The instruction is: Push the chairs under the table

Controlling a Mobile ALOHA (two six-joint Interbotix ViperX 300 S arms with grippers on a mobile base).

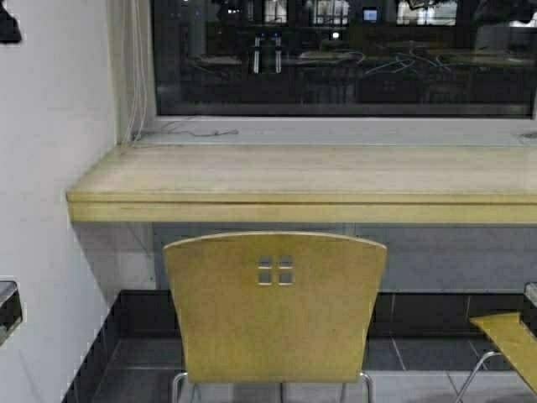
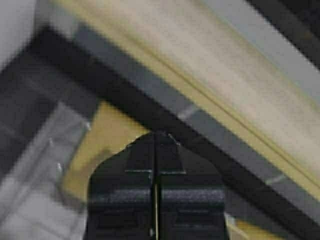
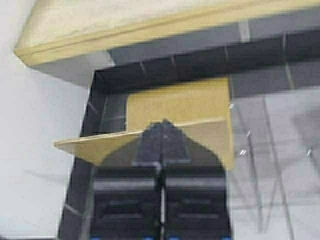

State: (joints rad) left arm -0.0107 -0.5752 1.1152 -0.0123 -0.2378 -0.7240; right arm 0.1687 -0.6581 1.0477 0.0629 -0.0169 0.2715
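A yellow-tan plywood chair (image 1: 274, 306) with four small square cutouts stands in front of the table (image 1: 319, 180), its back facing me. The long pale-wood counter runs from the left wall to the right edge. A second tan chair (image 1: 513, 340) shows partly at the lower right. My left gripper (image 2: 156, 136) is shut and empty, with a tan chair part (image 2: 102, 147) and the table edge (image 2: 225, 85) beyond it. My right gripper (image 3: 163, 123) is shut and empty, well away from the top edge of the chair back (image 3: 100, 142), with the seat (image 3: 185, 102) and table (image 3: 125, 22) beyond.
A white wall (image 1: 50, 168) closes the left side. A dark window (image 1: 344, 59) and a grey sill with a cable (image 1: 210, 132) lie behind the table. Dark tiles line the wall base. The floor (image 1: 419, 382) is grey tile.
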